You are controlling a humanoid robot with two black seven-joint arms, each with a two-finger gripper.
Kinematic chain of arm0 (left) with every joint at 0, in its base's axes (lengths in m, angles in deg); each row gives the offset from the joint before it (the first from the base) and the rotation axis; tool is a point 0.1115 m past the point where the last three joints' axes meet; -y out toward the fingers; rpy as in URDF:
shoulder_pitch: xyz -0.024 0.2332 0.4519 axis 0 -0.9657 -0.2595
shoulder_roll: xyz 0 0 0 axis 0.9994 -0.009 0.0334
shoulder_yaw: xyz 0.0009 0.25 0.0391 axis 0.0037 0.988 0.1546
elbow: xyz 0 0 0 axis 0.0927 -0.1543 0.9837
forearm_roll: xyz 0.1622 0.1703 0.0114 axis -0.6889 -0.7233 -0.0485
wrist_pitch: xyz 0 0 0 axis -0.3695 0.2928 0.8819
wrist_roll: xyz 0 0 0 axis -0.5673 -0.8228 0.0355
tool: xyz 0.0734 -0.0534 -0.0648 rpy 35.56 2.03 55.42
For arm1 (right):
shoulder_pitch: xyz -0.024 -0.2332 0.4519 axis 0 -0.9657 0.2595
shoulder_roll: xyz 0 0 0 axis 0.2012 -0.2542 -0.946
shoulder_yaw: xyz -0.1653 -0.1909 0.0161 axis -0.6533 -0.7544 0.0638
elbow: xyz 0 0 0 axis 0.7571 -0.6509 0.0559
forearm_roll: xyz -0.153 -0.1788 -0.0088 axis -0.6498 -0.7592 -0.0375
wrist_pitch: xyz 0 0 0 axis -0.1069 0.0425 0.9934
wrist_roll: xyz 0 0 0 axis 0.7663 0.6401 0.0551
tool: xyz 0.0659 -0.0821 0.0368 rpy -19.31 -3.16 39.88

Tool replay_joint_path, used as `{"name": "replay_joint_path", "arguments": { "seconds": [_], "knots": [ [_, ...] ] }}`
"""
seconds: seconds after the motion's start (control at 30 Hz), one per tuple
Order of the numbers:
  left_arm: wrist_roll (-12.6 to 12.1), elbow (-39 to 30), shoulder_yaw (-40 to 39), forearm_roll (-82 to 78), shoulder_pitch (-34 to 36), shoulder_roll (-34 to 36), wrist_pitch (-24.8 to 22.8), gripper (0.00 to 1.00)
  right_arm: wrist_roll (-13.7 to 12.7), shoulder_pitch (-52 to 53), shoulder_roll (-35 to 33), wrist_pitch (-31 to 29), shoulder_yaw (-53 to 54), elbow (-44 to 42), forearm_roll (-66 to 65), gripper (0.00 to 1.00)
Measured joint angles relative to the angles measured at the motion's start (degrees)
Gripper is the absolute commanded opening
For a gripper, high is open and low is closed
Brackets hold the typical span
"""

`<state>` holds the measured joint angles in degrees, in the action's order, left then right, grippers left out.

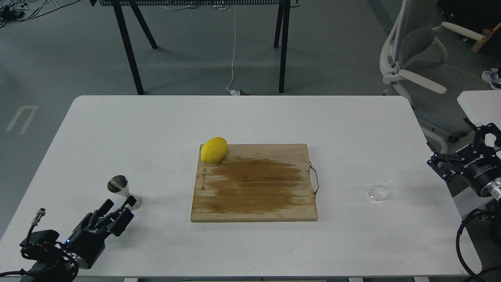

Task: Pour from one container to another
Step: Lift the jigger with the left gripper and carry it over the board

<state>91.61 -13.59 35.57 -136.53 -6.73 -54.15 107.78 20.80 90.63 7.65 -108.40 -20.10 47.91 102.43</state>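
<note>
The shiny steel jigger (124,192) stands upright on the white table (156,125) at the near left. My left gripper (118,203) lies just in front of it, fingers spread open and holding nothing, with one fingertip (131,201) right by the jigger's base. The small clear glass cup (379,188) stands upright on the table at the right, past the board's handle. My right gripper (456,147) hangs open off the table's right edge, well apart from the cup.
A wooden cutting board (254,184) with a dark wet patch lies at the table's middle, a yellow lemon (214,149) on its far left corner. An office chair (422,58) stands beyond the right edge. A second white table (475,103) shows at far right.
</note>
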Motion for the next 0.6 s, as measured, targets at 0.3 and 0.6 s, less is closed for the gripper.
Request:
{"name": "replay_joint_path", "arguments": {
  "seconds": [0.3, 0.6],
  "knots": [
    [0.0, 3.3, 0.9, 0.0, 3.5, -2.7, 0.0, 0.90, 0.1, -0.1, 0.0, 0.0, -0.1, -0.4, 0.0, 0.99],
    [0.0, 12.0, 4.9, 0.2, 9.9, -6.4, 0.0, 0.45, 0.1, -0.1, 0.0, 0.0, -0.1, -0.4, 0.0, 0.99]
  ]
}}
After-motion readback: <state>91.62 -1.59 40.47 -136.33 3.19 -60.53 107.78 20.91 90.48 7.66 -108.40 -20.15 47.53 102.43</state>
